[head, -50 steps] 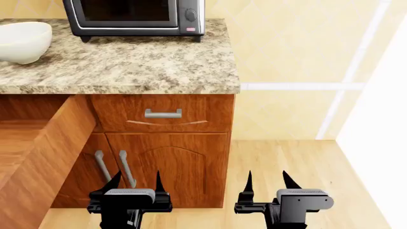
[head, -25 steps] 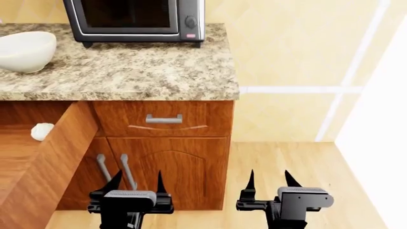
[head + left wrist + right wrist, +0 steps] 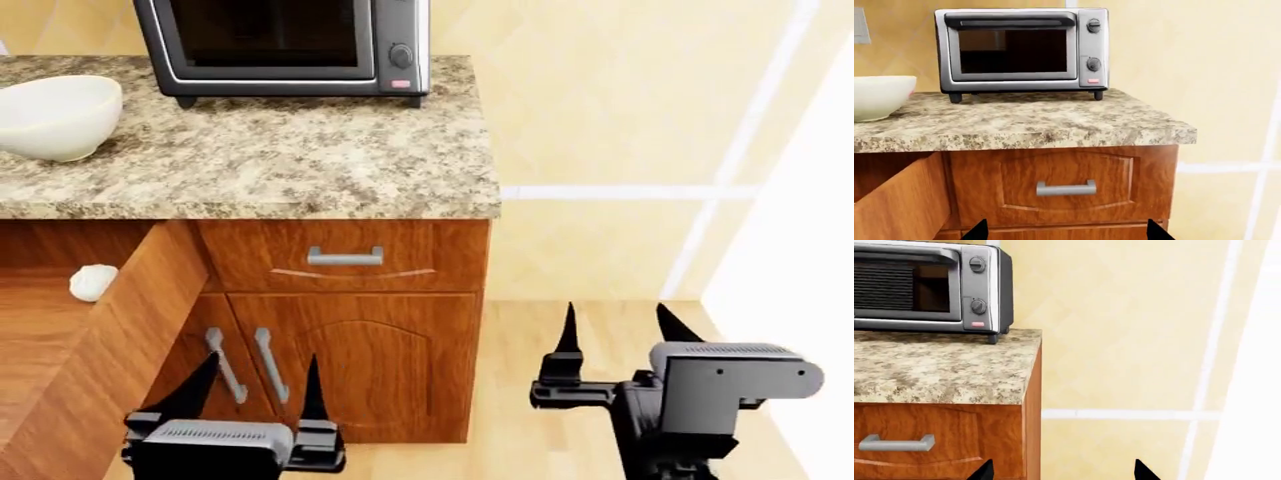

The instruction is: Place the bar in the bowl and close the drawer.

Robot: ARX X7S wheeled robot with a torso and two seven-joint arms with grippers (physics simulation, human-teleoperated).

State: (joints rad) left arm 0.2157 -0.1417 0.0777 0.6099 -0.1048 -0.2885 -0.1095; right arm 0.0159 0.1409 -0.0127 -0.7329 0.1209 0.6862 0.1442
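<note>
Bar (image 3: 92, 282), small, white and lumpy, lying inside the open drawer (image 3: 94, 350) at the head view's left edge, well below the bowl (image 3: 56, 116) on the granite counter (image 3: 307, 160). Toaster oven (image 3: 283, 45) at the counter's back, its red label too small to read. Narrower closed drawer front (image 3: 344, 257) under the counter edge, cabinet doors (image 3: 354, 365) beneath. Left gripper (image 3: 254, 385) low in front of the doors, prongs apart and holding nothing; right gripper (image 3: 625, 335) over bare wooden floor (image 3: 534, 440), prongs likewise spread and empty. Probably both kept low and open, ready for a reach into the drawer for the bar.

Left wrist view: toaster oven straight ahead, bowl rim (image 3: 881, 95) at one edge, open drawer's side wall (image 3: 894, 205) close by, only two black prong tips showing, set wide apart.

Right wrist view: counter corner, oven knobs, no legible writing; prong tips again well separated.
</note>
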